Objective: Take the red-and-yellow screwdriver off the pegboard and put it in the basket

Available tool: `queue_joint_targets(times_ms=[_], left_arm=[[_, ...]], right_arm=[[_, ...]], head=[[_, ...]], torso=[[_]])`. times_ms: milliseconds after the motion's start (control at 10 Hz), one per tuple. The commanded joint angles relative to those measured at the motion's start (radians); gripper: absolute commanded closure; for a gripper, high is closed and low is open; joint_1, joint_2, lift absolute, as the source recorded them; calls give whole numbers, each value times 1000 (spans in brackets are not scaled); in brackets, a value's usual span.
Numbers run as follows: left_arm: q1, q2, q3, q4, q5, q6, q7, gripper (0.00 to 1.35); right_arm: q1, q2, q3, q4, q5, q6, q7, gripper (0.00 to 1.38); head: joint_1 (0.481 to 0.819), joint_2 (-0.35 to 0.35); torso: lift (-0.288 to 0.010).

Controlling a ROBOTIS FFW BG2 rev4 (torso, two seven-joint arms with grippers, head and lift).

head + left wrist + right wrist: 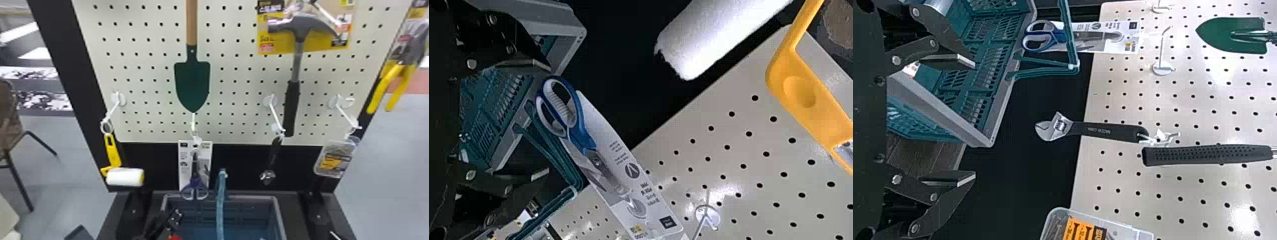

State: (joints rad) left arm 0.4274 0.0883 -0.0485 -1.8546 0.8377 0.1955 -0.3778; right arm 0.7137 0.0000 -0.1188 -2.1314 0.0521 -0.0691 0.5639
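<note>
Head view: pegboard (pixel 150 86) fills much of centre. Basket (pixel 277 204) at bottom centre, blue handle (pixel 220 201) upright at its middle. Left gripper (pixel 168 219) low, left of centre, over the basket's near-left part; left wrist view has its fingers spread wide, nothing between them. Small red piece (pixel 175 237) just beside it at the bottom edge; cannot tell whether this is the red-and-yellow screwdriver, so its place is uncertain.

Right gripper (pixel 973 120), right wrist view: fingers well apart, empty.

Hung on or before the board: green trowel (pixel 192 84) upper centre; claw hammer (pixel 295 60) upper right; yellow-handled paint roller (pixel 124 177) lower left; carded scissors (pixel 195 178) lower centre, above the basket's rear rim; adjustable wrench (pixel 271 161) lower right; clear plastic box (pixel 335 158) farther right. Yellow-handled pliers (pixel 394 79) at right edge.
</note>
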Motion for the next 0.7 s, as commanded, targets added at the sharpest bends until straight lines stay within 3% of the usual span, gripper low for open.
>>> queue_joint_targets(times_ms=[0, 600], left_arm=[[7, -5, 6, 0, -2, -7, 0, 185], [9, -9, 13, -2, -5, -13, -3, 209]], right_arm=[[0, 1, -1, 2, 0, 0, 1, 478], [0, 1, 1, 5, 0, 0, 1, 478]], head=[[549, 0], [549, 0]], torso=[[-100], [-100]])
